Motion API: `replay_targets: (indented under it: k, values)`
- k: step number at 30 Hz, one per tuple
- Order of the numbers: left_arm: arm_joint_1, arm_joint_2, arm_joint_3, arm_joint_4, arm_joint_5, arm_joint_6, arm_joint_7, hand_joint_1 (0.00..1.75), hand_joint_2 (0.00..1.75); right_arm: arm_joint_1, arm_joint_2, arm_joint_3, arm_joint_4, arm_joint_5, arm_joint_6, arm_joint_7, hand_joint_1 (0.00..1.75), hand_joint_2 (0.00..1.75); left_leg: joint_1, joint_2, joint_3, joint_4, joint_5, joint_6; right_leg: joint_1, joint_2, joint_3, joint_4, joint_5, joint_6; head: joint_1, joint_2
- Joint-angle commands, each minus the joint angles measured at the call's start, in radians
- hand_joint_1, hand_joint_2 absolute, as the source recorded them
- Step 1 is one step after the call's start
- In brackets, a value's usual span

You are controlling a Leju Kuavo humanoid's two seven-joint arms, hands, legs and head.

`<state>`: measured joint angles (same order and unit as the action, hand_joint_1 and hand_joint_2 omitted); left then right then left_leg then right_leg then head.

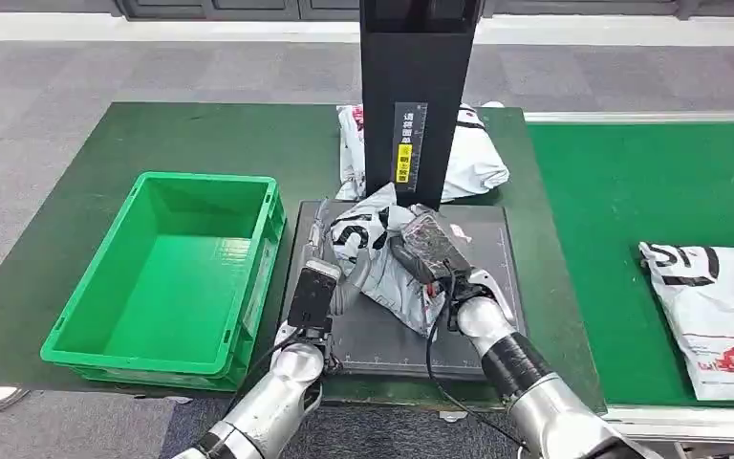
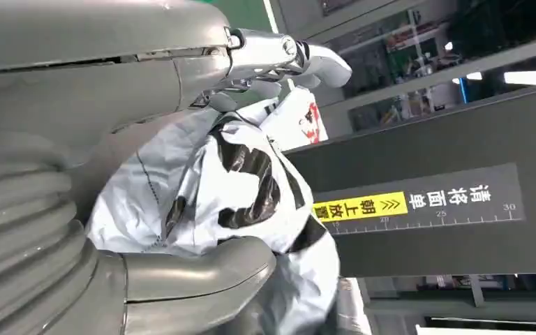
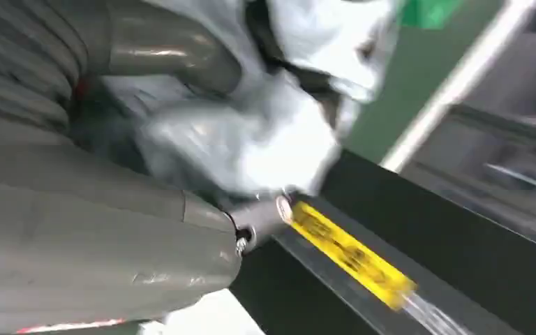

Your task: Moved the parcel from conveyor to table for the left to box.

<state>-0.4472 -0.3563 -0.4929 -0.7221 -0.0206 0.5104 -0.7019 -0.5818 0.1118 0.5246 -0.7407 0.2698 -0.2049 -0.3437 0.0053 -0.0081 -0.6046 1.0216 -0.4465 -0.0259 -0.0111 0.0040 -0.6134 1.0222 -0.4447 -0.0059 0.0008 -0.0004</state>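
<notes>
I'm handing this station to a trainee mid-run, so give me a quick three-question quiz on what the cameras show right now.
1. True or false: the green crate already holds a parcel.
2. Which hands are on the crumpled parcel on the dark platform? A) left hand alone B) right hand alone C) both
3. Fill in: another flat parcel waits on the green ____ to the robot's right.

Key:
1. False; the crate's inside is bare.
2. C; both wrist views show fingers around the parcel.
3. Conveyor.
</notes>
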Motion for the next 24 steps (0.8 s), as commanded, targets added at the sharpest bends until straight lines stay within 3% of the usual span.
replay_targets:
  k: [1, 6, 24]
  values:
    - [-0.007, 0.048, -0.023, 0.005, 0.029, 0.029, 0.004, 0.0, 1.75, -0.042, 0.019, 0.103, 0.287, 0.062, 0.04, 0.0, 0.0, 0.0, 0.0, 0.001, 0.004, -0.003, 0.0, 0.001, 0.0, 0.0, 0.004, -0.003, 0.0, 0.0, 0.0, 0.0]
    - [0.032, 0.068, -0.013, -0.05, 0.026, 0.046, 0.004, 0.0, 1.75, -0.01, 0.004, 0.068, 0.254, 0.056, -0.013, -0.054, 0.0, 0.0, 0.0, 0.002, 0.003, -0.002, 0.0, 0.0, 0.0, 0.001, 0.003, -0.003, 0.0, 0.0, 0.0, 0.0]
    - [0.032, 0.068, -0.013, -0.05, 0.026, 0.046, 0.004, 0.0, 1.75, -0.01, 0.004, 0.068, 0.254, 0.056, -0.013, -0.054, 0.0, 0.0, 0.0, 0.001, 0.002, -0.001, 0.0, 0.001, 0.0, 0.0, 0.002, -0.001, 0.0, 0.0, 0.0, 0.0]
